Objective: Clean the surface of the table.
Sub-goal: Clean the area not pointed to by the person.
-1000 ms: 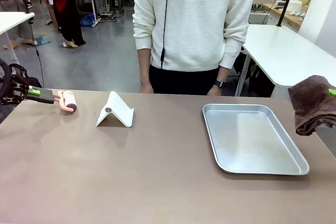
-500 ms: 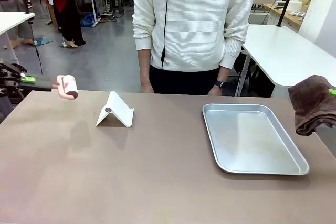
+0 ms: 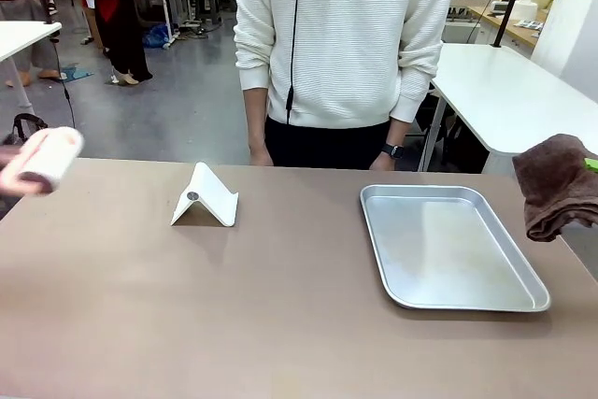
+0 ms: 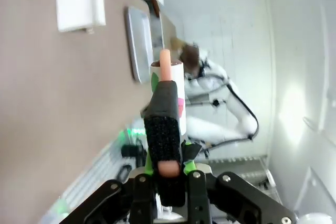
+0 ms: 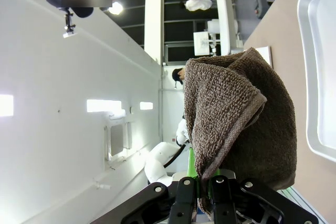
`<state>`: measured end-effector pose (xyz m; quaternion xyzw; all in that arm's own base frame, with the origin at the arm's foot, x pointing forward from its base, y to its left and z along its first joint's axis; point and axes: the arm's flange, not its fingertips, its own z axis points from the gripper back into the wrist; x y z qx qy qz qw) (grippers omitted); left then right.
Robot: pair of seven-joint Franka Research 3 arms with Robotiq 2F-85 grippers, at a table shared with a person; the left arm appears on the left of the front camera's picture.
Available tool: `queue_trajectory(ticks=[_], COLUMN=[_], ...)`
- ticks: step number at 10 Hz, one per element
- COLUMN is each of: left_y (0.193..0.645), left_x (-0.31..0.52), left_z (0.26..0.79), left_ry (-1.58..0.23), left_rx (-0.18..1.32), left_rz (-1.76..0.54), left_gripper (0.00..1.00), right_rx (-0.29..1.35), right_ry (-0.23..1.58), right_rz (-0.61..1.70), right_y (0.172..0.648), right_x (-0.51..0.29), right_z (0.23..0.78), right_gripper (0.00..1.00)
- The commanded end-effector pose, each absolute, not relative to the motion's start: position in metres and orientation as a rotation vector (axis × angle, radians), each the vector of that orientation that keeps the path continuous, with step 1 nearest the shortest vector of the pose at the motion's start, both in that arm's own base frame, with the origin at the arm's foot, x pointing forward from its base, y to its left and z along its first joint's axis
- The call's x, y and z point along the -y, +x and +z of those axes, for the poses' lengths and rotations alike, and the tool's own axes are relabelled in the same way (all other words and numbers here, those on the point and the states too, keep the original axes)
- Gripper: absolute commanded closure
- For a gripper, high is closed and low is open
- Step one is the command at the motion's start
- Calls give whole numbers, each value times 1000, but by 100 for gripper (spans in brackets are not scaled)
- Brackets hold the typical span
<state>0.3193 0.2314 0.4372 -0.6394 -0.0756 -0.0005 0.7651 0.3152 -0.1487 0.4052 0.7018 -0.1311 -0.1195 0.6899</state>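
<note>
Item 1, risks. The pink-handled lint roller with its pale paper-wrapped drum (image 3: 42, 161) is carried above the left edge of the smooth taupe-brown table (image 3: 280, 306), blurred in the front view. Judgement: a slip in the grip could drop it off that edge, since only the handle's end is pinched. The folded dark brown terry towel (image 3: 553, 186) hangs loose beyond the right edge of the table, just beside the shiny rectangular steel tray (image 3: 448, 245). Judgement: its drooping folds could catch the tray rim and drag the tray during a wipe. The white folded-card stand (image 3: 206, 197) sits in the likely sweep path and is light enough to be knocked over. The person in a white ribbed sweater (image 3: 341, 39) stands right at the far edge, hands low, so a wide pass could meet them.

Item 2, poses. Left gripper (image 4: 167, 170): 2 fingers clamped tight on the roller's pink handle, the drum pointing away from the wrist, and the table surface well apart from it. Right gripper (image 5: 203, 192): 2 fingers closed on the towel's lower bunch, the cloth rising ahead of the wrist and the tray off to 1 side.

Item 3, the table spans the whole foreground, bearing the stand at left-centre and the tray at right.
</note>
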Motion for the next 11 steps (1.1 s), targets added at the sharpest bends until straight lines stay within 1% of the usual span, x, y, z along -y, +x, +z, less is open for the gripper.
queue_trajectory(ticks=[1, 2, 3, 4, 5, 11], left_y=[284, 271, 265, 267, 262, 262], left_x=[-250, -257, -266, -276, -257, -257], left_z=[437, 435, 430, 425, 435, 435], left_ry=[-1398, -1395, -1387, -1437, -1393, -1393], left_rx=[170, 182, 156, 179, 150, 150], left_rz=[-111, -112, -113, -49, -90, -90], left_gripper=[97, 97, 97, 97, 97, 97], right_rx=[294, 294, 294, 294, 294, 294], right_ry=[1571, 1571, 1571, 1571, 1571, 1571], right_rz=[-257, -257, -257, -257, -257, -257], right_y=[314, 314, 314, 314, 314, 314], right_x=[148, 148, 148, 148, 148, 148], right_z=[408, 408, 408, 408, 408, 408], right_gripper=[93, 93, 93, 93, 93, 93])
